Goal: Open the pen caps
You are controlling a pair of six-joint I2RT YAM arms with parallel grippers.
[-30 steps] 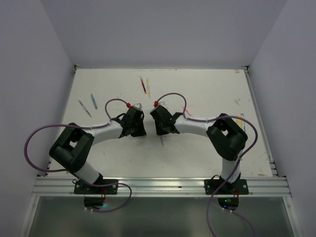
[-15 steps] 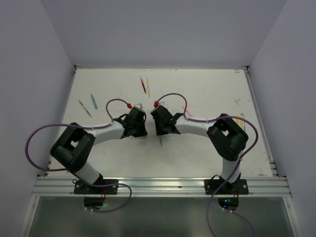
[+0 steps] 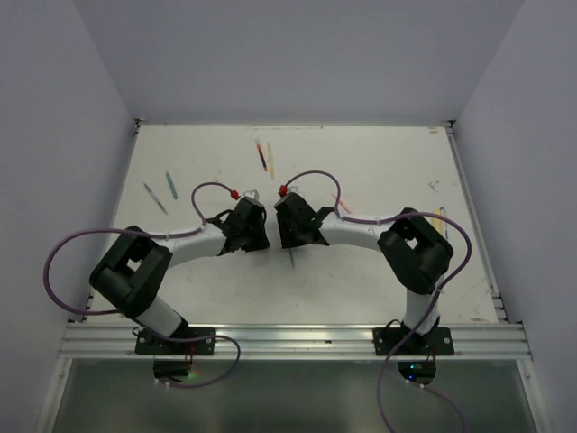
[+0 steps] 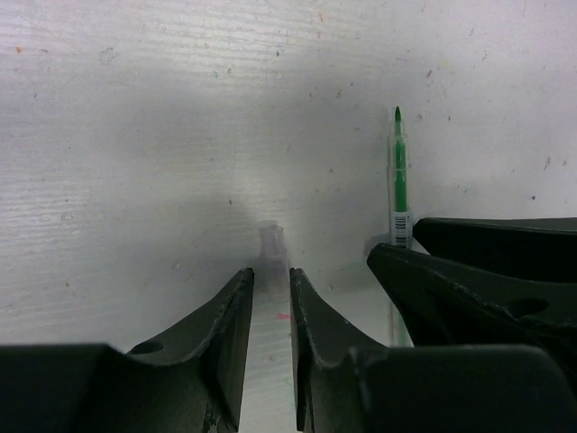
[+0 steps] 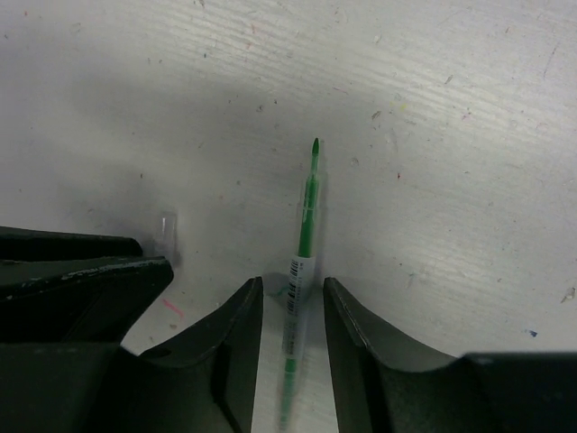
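Observation:
A green pen [image 5: 307, 225] lies uncapped on the white table, its green tip bare. It also shows in the left wrist view [image 4: 398, 171] and in the top view [image 3: 291, 258]. My right gripper [image 5: 293, 287] is open, its fingers either side of the barrel without touching it. A small clear pen cap [image 4: 272, 247] lies at the tips of my left gripper [image 4: 271, 272], whose fingers stand a little apart, wider than the cap. The cap also shows in the right wrist view [image 5: 168, 233]. Both grippers [image 3: 268, 225] sit close together, low over the table's middle.
Other pens lie on the table [image 3: 379, 162]: a dark red one [image 3: 261, 155] and a yellow one [image 3: 270, 161] at the back, a blue one [image 3: 170, 184] and a grey one [image 3: 155, 198] at the left, a yellow one [image 3: 441, 218] at the right. White walls enclose three sides.
Almost nothing has moved. My right gripper has shifted very slightly; the left arm and the green pen stay in place.

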